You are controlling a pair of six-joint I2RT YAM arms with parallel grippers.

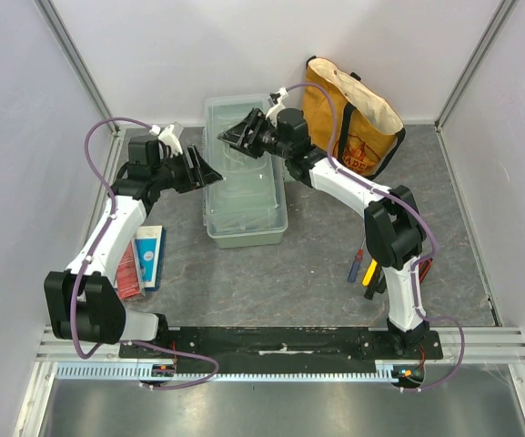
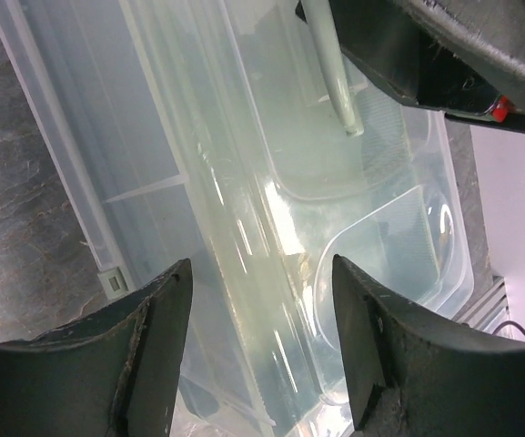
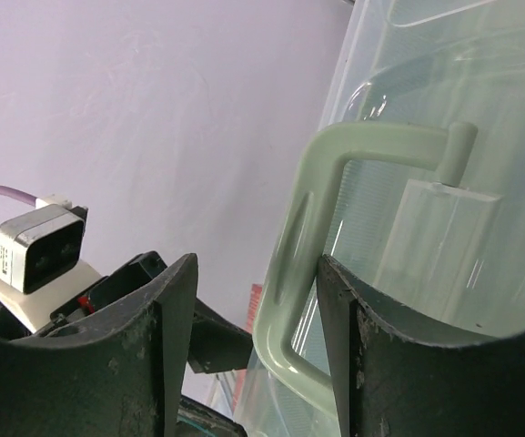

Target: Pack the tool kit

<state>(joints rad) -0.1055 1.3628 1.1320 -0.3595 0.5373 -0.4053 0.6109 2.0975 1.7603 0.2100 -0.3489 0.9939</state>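
Note:
The pale green toolbox (image 1: 244,196) with its clear lid stands mid-table, long side running front to back. My left gripper (image 1: 206,170) is open at the box's left edge; its wrist view shows the clear lid (image 2: 271,182) between the spread fingers (image 2: 153,337). My right gripper (image 1: 235,135) is open over the box's far end. In the right wrist view the green handle (image 3: 298,264) stands between its fingers (image 3: 358,337), close to the right one. Small hand tools (image 1: 364,269) with red, yellow and black handles lie by the right arm.
A mustard-yellow tote bag (image 1: 353,118) stands at the back right, behind the right arm. Flat red and blue packets (image 1: 144,259) lie at the left by the left arm. White walls close in the grey table on three sides.

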